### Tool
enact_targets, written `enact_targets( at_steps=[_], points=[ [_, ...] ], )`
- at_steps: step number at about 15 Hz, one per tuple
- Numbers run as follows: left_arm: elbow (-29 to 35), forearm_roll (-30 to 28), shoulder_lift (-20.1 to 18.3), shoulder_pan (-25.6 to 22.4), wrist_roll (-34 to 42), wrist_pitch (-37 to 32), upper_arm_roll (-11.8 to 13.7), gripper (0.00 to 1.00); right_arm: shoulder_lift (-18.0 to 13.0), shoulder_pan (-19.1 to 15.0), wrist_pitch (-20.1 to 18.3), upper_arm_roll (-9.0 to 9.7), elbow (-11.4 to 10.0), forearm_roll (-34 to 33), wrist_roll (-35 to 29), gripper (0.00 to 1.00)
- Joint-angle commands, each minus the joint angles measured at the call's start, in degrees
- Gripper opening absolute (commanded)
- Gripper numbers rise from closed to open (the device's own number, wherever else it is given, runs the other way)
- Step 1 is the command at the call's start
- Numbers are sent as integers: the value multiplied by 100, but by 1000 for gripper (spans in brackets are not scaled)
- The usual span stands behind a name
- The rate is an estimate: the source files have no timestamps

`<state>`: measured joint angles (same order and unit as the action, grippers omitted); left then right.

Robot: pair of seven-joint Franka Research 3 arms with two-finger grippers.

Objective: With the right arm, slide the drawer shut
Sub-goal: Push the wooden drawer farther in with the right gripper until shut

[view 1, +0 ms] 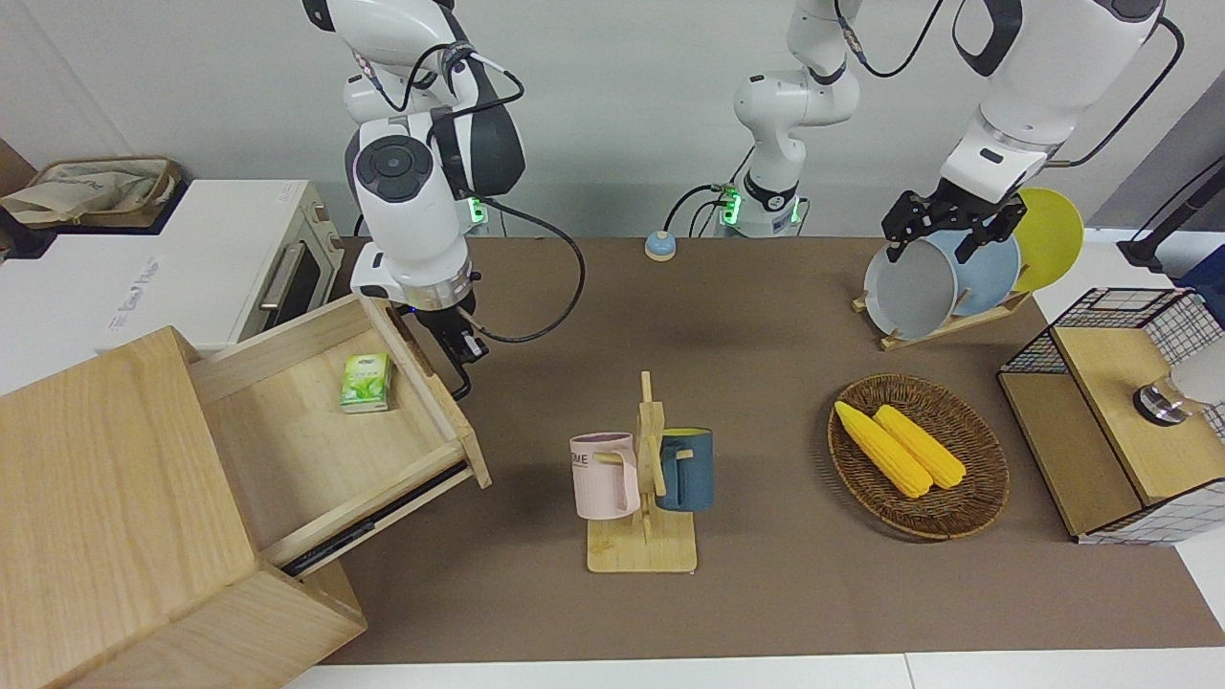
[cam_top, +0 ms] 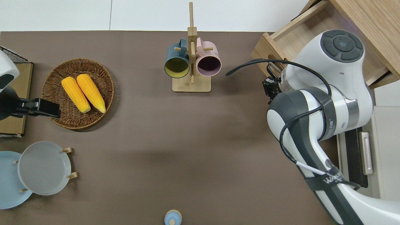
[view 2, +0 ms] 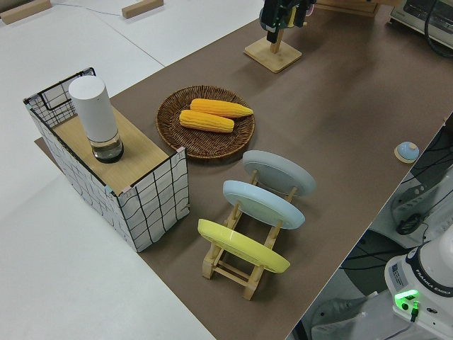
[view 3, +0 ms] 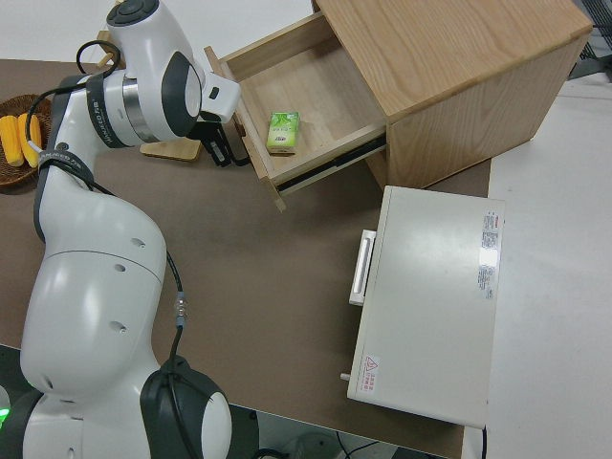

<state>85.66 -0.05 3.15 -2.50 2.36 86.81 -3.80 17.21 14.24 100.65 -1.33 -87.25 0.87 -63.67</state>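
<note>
The light-wood drawer (view 1: 325,450) stands partly out of the pale wood cabinet (view 1: 105,498), with a small green pack (view 1: 367,382) inside. It also shows in the overhead view (cam_top: 292,36) and the right side view (view 3: 316,105). Its black loop handle (view 1: 460,381) is on the front panel. My right gripper (view 1: 466,346) is shut and pressed against the drawer front at the handle; it also shows in the overhead view (cam_top: 269,90) and the right side view (view 3: 222,148). My left arm is parked.
A white oven (view 1: 220,263) stands beside the cabinet, nearer to the robots. A mug rack (view 1: 643,478) with a pink and a blue mug stands mid-table. A wicker basket (view 1: 971,502) with corn, a plate rack (view 1: 943,321) and a wire box (view 1: 1110,421) stand toward the left arm's end.
</note>
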Motion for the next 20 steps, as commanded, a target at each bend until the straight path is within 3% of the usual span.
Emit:
enact_targets(
  at_steps=[1, 8, 11, 12, 15, 20],
  points=[
    [-58, 102, -25, 39, -60, -103, 2, 993, 133, -386, 95, 71, 217, -16, 599, 0],
    [-58, 102, -25, 39, -60, -103, 2, 993, 352, -1089, 148, 63, 515, -7, 1584, 0],
    [-49, 102, -25, 39, -60, -103, 2, 993, 423, -1170, 156, -209, 568, 10, 2199, 0],
    [-49, 102, -25, 39, -60, -103, 2, 993, 441, -1178, 156, -254, 595, 71, 2262, 0],
    [-58, 102, -25, 39, -60, -103, 2, 993, 520, -1178, 235, -622, 709, 502, 2289, 0],
    [-49, 102, -25, 39, -60, -103, 2, 993, 599, -1327, 271, -658, 832, 511, 2481, 0]
  ],
)
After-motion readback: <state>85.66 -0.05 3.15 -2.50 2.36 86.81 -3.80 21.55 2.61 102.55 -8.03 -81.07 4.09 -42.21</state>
